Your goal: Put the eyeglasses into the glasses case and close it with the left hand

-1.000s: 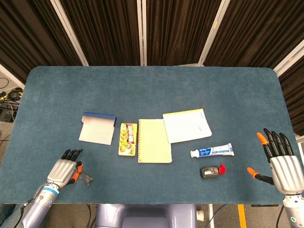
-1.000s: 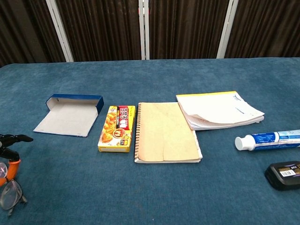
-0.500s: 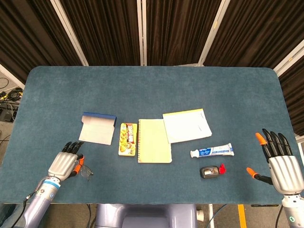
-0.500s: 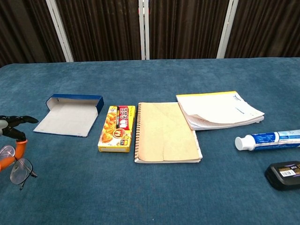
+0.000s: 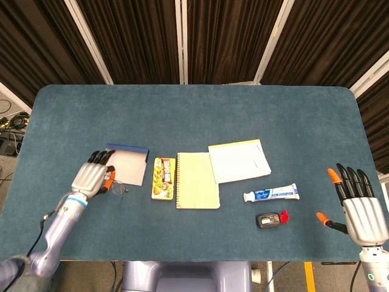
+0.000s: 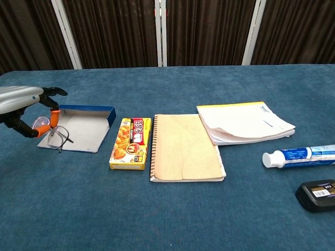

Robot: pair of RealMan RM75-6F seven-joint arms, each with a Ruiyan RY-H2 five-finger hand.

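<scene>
One eyeglasses (image 6: 54, 135), pinched by left hand (image 5: 92, 177) fingers, now at the one glasses case (image 6: 78, 130), raised from the counter (image 5: 194, 109); right hand (image 5: 358, 210) fingers spread, unmoved.

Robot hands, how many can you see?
2. The left hand holds the eyeglasses over the glasses case; the right hand hangs open at the table's right edge.
</scene>
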